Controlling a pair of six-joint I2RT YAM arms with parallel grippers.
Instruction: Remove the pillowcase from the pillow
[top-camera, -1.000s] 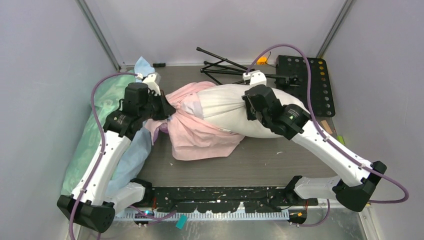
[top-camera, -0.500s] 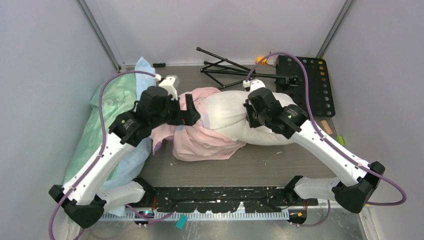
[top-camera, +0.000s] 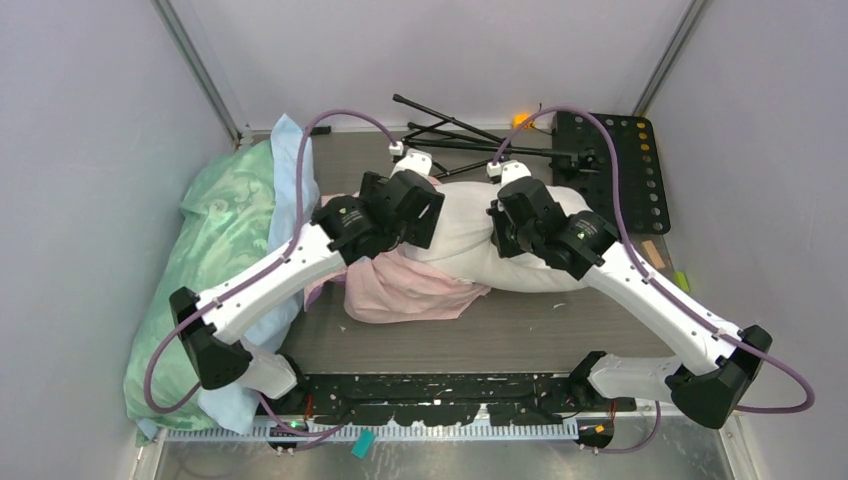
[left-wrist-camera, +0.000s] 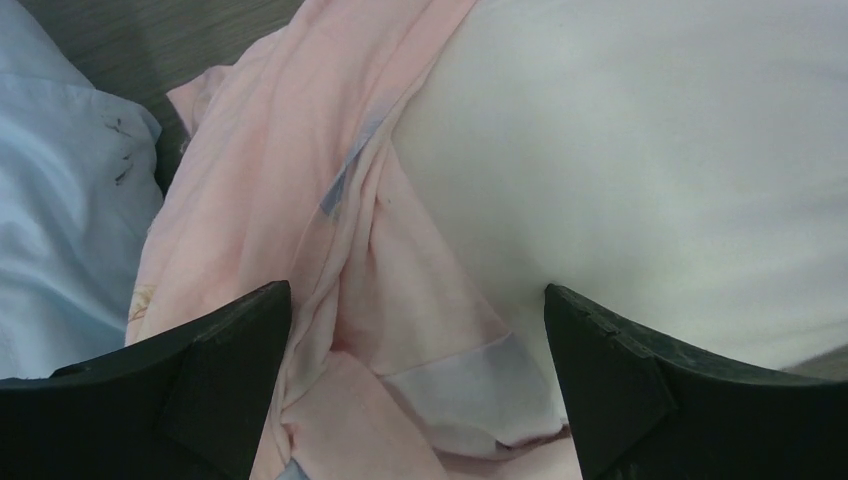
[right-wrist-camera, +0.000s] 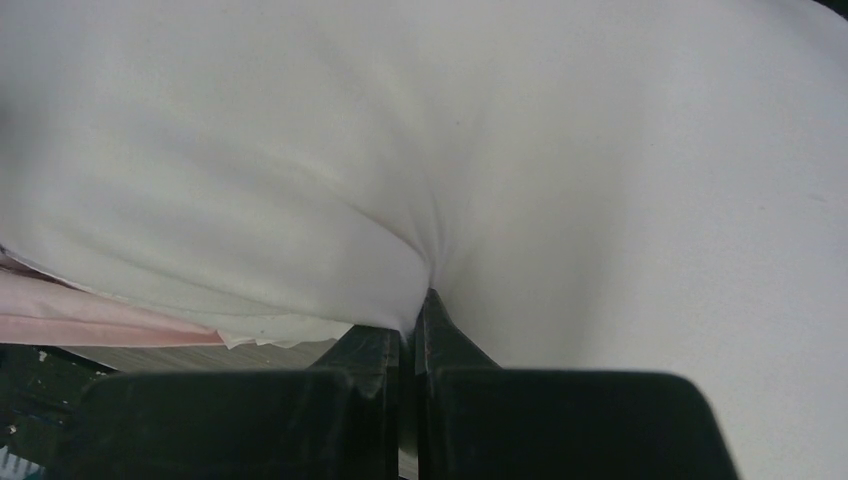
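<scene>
Your left gripper (left-wrist-camera: 415, 300) is spread wide just above the pillowcase (left-wrist-camera: 300, 200), which is bunched at the left end of the pillow (top-camera: 465, 225). Your right gripper (right-wrist-camera: 412, 310) is pinched tight on pillow fabric.

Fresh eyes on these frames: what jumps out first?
The white pillow lies in the middle, mostly out of the pink pillowcase bunched at its left end. The right gripper is shut, pinching the pillow's fabric; the left gripper hangs open over the pillowcase edge. A green patterned pillow fills the left side.
</scene>
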